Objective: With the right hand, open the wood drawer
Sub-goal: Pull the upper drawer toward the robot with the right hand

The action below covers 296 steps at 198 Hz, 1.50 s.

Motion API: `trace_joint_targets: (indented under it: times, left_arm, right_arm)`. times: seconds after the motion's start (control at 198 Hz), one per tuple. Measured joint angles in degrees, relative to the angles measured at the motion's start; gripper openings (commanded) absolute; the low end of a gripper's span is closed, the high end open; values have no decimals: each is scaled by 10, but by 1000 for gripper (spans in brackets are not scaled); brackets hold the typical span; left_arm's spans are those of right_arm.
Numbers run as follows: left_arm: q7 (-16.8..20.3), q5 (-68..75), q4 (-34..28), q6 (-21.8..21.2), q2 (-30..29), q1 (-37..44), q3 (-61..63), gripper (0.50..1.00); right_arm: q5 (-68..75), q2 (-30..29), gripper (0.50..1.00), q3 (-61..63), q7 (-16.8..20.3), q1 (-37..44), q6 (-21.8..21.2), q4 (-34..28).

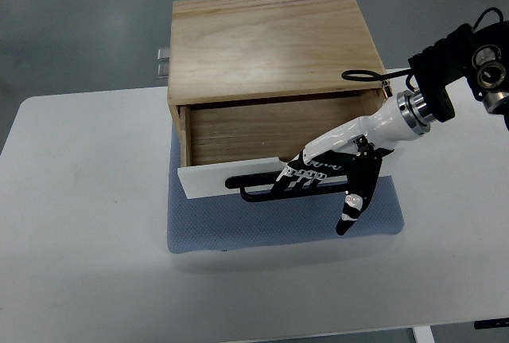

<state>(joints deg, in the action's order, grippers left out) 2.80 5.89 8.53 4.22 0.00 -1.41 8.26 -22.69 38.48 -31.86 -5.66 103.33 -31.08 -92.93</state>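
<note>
Grey floor surrounds a white table [87, 224], and we have only the one top view to work from. On the table lies a blue mat [207, 228], and on the mat stands the wood drawer box [270, 40], a little behind the middle of the table. At the left rear of the box a small metal part [162, 60] sticks out; we cannot tell what it is.

The drawer [262, 128] is already partly out. We see its wooden inside as a wide open band under the top plate, and its white front panel [227, 176] stands forward over the mat, slightly tilted in the picture. On this panel sits a black bar handle [254, 189].

Our right hand [330, 172] comes in from the right edge, white with black finger segments. Its fingers [302, 176] are pressed together and curled over the right part of the handle, as a hook; the thumb [351, 208] points down and forward, apart from the handle. We cannot see if the fingertips close fully under the bar. The left hand is not in the picture.

We judge that the pulling step is in progress and perhaps half done. The next move calls for a straight pull toward the robot, keeping the fingers hooked. A sideways pull could jam the drawer or drag the box across the mat.
</note>
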Motion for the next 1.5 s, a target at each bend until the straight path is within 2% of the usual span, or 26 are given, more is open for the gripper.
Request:
trace_joint_targets:
  times: [0.618, 1.002, 1.498]
  left_arm:
    - [0, 0, 0, 0, 0, 0, 0, 1000]
    - [0, 0, 0, 0, 0, 0, 0, 1000]
    - [0, 0, 0, 0, 0, 0, 0, 1000]
  right_arm:
    - [0, 7, 932, 27, -1, -43, 72, 0]
    - [-2, 22, 932, 37, -2, -60, 88, 1]
    - [-15, 31, 932, 69, -6, -83, 84, 1]
